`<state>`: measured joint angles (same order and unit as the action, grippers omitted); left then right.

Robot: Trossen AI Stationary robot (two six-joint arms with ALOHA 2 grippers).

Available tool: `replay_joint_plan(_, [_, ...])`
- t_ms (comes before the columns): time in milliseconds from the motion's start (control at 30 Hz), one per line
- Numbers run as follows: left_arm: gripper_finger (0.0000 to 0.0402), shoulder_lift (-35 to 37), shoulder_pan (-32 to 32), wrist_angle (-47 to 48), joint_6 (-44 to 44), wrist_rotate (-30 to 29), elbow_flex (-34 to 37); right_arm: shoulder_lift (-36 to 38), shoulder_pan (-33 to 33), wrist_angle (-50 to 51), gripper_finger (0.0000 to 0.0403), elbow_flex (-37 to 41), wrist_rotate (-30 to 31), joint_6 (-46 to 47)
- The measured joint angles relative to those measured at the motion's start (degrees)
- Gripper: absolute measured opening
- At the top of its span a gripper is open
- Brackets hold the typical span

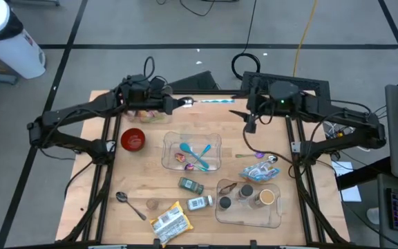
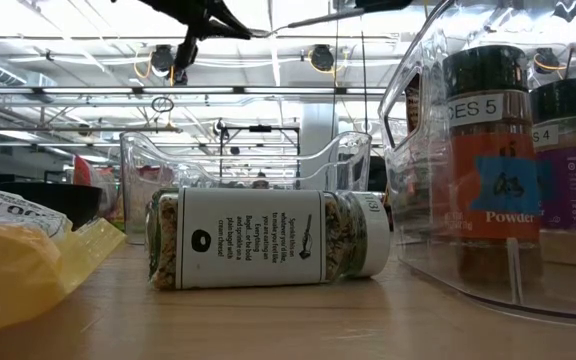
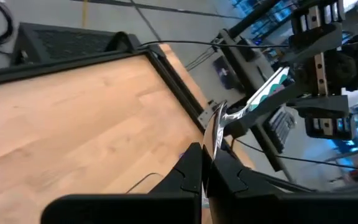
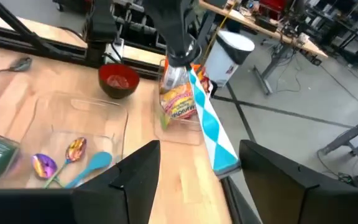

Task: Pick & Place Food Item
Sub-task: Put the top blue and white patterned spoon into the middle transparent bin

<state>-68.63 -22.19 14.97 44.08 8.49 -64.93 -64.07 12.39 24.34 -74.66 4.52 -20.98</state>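
Above the counter's [image 1: 144,187] far edge the left gripper [image 1: 173,103], jaws closed on the bowl end of a spoon with a teal-and-white patterned handle [image 1: 209,100], faces the right gripper [image 1: 250,123], whose jaws stand open and empty. In the low view a bin [image 2: 438,150] holds jars [image 2: 488,150] labelled "CES 5" and "4"; both are cut off. The fallen seasoning jar's [image 2: 268,238] small print can mostly be made out.
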Motion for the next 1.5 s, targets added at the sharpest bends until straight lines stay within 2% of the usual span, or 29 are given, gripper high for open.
replay_joint_plan(100, [0.0002,0.0,-0.4,5.45,-0.95,-1.59,-2.63,-0.69,-0.74,-1.56,0.0215,-0.06,1.01,-2.68])
replay_joint_plan(600, [0.0002,-1.75,1.6,15.16,-1.53,-5.2,-9.94,-7.47,-5.44,-6.86,0.0215,-0.06,19.53,-13.15])
replay_joint_plan(867, [0.0002,-2.57,2.9,16.59,-0.89,-6.08,-9.9,-8.16,-6.57,-10.8,0.0215,-0.06,19.47,-14.88])
replay_joint_plan(1167, [0.0002,-2.57,2.99,15.07,-0.07,-5.88,-9.9,-8.17,-6.52,-8.55,0.0184,-0.06,19.45,-14.8])
replay_joint_plan(1500, [0.0002,-2.57,2.99,14.86,-0.09,-5.53,-9.9,-8.17,-6.52,-7.71,0.0175,-0.06,19.47,-14.24])
